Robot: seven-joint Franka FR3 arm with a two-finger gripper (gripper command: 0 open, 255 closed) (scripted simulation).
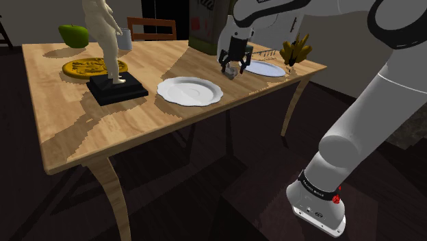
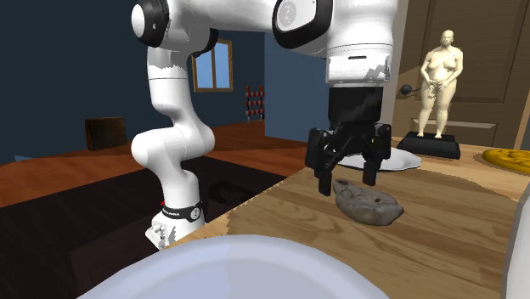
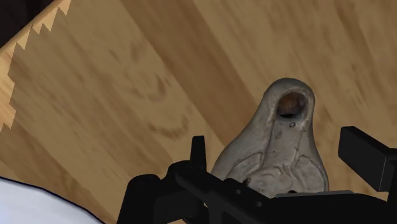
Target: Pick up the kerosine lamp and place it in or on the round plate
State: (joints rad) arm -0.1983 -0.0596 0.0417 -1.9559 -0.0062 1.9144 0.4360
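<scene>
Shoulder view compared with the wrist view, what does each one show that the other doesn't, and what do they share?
The shoulder view adds the pale statue, the white round plate and the robot's stand. The wrist view adds a close look at the dark hole in the spout of the grey lamp. Both share the lamp, the wooden table and the open end effector with a finger on either side of the lamp.

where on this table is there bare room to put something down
Widest bare patch: the tabletop's near end, in front of the statue's black base and the round plate. A narrower strip runs between that plate and the near edge. Crowded: the corner at the shoulder view's right, with the gripper, grey lamp, a second plate and a yellow bunch.
</scene>
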